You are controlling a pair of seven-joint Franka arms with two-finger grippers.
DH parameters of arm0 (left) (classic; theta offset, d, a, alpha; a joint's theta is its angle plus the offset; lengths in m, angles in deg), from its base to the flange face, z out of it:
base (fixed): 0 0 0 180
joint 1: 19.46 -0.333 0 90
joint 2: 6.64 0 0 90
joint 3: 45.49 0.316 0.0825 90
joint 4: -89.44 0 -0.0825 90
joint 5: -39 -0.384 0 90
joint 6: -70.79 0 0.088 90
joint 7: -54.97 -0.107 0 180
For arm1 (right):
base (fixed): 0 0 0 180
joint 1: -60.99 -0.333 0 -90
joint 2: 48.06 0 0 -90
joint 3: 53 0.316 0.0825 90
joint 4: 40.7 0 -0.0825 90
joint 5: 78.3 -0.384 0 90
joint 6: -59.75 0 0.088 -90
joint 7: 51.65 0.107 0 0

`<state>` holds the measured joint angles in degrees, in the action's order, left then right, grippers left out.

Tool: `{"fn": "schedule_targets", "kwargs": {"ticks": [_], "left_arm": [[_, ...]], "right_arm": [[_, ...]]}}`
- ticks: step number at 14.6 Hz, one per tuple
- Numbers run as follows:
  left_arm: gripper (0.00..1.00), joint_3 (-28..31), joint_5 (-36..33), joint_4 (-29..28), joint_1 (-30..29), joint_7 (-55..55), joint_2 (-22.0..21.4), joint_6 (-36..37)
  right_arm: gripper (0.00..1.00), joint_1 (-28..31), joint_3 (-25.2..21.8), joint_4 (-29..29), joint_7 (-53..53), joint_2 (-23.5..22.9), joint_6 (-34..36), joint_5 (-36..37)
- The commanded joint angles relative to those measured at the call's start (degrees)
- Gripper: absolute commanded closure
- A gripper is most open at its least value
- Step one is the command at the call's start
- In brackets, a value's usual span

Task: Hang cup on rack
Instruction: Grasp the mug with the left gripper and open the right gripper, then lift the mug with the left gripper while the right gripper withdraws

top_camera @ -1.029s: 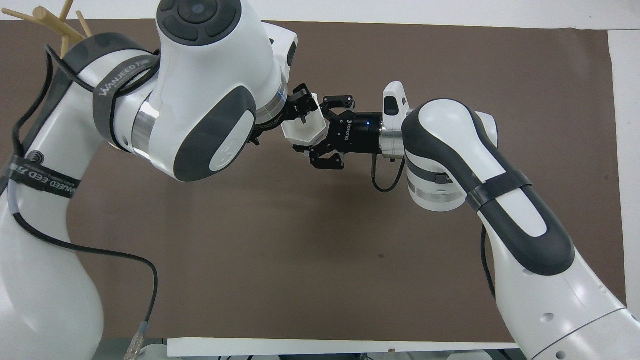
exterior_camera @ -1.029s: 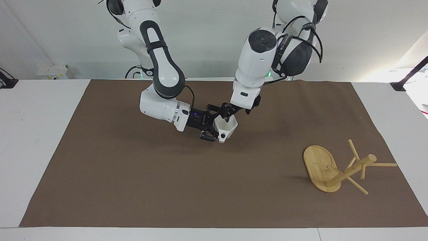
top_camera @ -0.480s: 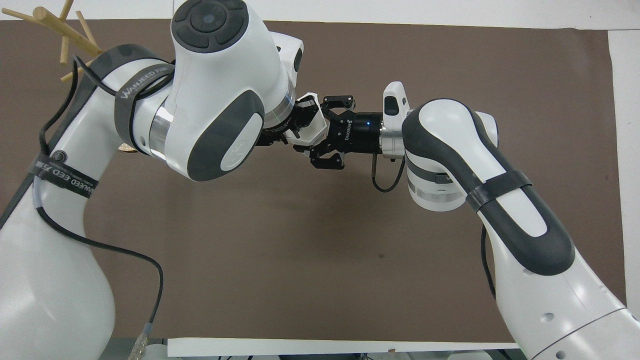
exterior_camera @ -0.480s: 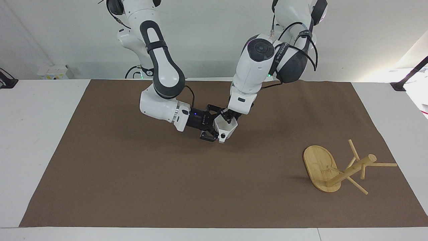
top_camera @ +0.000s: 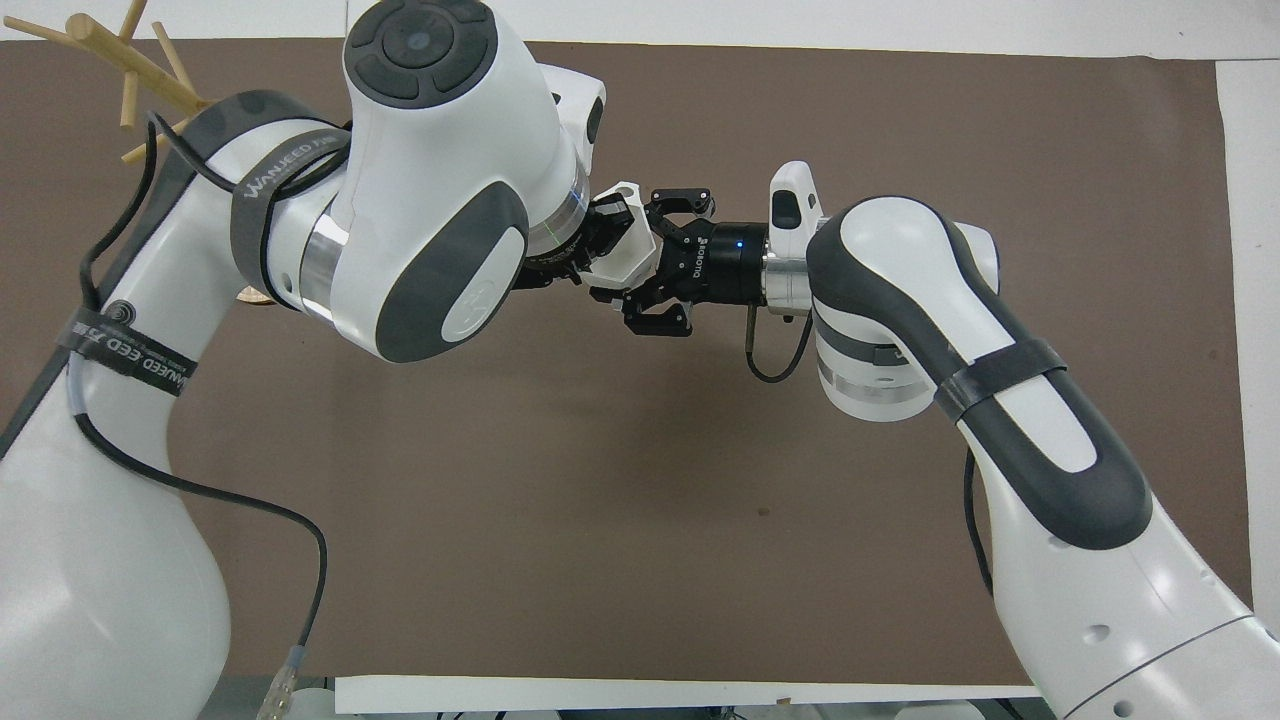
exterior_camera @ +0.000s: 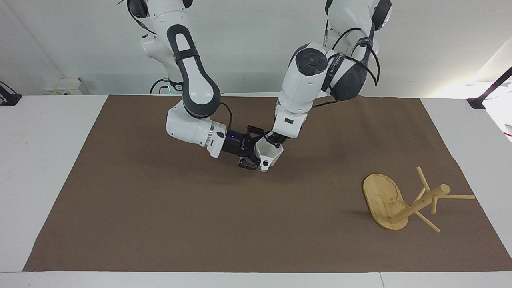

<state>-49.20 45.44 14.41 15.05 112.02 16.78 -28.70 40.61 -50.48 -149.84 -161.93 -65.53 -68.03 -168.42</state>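
The white faceted cup (exterior_camera: 272,155) hangs above the brown mat (exterior_camera: 160,224), rim upward, handle toward the camera in the facing view. My right gripper (exterior_camera: 259,152) lies level and is shut on the cup's side. My left gripper (exterior_camera: 274,141) comes down from above and sits at the cup's rim. In the overhead view the cup (top_camera: 630,250) shows between the right gripper (top_camera: 645,255) and the left gripper (top_camera: 600,235). The bamboo rack (exterior_camera: 418,204) stands upright on the mat at the left arm's end, its oval base (exterior_camera: 382,198) flat.
The rack's pegs (top_camera: 110,45) show in a corner of the overhead view, past the left arm's elbow. White table (exterior_camera: 44,160) surrounds the mat. A black stand (exterior_camera: 480,102) sits at the table's corner near the left arm's base.
My left gripper has come down and closed in on the cup's rim. The right gripper and the cup have barely shifted. The rack has not moved.
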Motion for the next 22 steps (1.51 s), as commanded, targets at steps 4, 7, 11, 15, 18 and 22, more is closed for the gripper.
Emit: {"fn": "schedule_targets", "kwargs": {"ticks": [4,7,11,15,18,22], "left_arm": [[1.0,1.08,-2.12,-1.08,-2.41,0.52,-0.57,-2.38],[1.0,0.99,-3.96,-4.67,-6.11,0.34,-3.28,-4.64],[1.0,0.82,-4.59,-20.01,-11.55,0.43,-11.09,-22.18],[1.0,0.81,-4.5,-40.58,-13.33,0.52,-17.34,-50.03],[1.0,0.81,-4.24,-49.4,-13.33,1.57,-19.9,-63.52],[1.0,0.73,-3.88,-60.72,-15.24,7.36,-22.63,-87.36]], "right_arm": [[0.0,10.4,0.11,-4.41,-0.46,6.56,9.69,8.16],[0.0,20.86,0.11,-3.62,-0.64,6.56,20.34,21.26],[0.0,31.07,-0.06,-0.64,0.15,7.52,25.55,38.39],[0.0,35.48,-0.15,3.23,10.3,9.63,26.35,55.19],[0.0,36.72,-0.33,5.69,23.05,12.45,27.92,66.0],[0.0,35.93,0.46,12.71,43.34,16.57,33.54,82.18]]}}
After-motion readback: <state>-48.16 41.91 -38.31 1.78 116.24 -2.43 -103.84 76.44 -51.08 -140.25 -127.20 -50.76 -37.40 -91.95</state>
